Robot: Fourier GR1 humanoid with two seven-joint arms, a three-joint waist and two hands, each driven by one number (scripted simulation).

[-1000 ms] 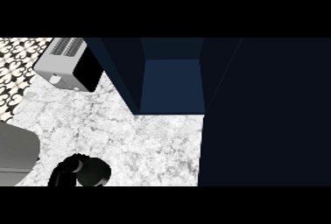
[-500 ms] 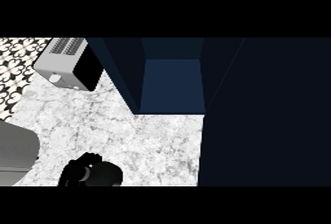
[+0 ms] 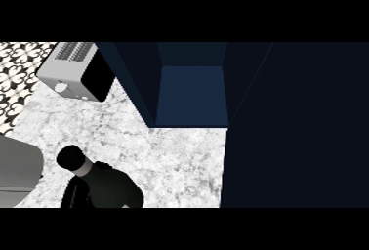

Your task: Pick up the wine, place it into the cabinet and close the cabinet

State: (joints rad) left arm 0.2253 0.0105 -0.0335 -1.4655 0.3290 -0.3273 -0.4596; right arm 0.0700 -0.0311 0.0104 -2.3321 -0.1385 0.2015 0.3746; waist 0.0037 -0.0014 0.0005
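Note:
The wine bottle [image 3: 112,190] shows at the lower left, dark-bodied with a grey neck and a black cap [image 3: 71,157], tilted with the cap toward the upper left. Black fingers of my left hand [image 3: 75,195] lie curled against the bottle's left side at the lower edge; the rest of the hand is hidden. The dark blue cabinet [image 3: 191,95] stands open at the top middle, well above and to the right of the bottle. Its door [image 3: 296,127] fills the right side of the view. My right hand does not show.
A silver toaster [image 3: 75,73] sits at the upper left on the marble counter [image 3: 173,161]. A grey rounded shape [image 3: 14,171] lies at the left edge beside the bottle. Patterned tiles [image 3: 18,61] line the far left.
The bottle has moved up and to the left, and more of its body now shows above the lower edge. The cabinet, its door and the toaster have stayed put.

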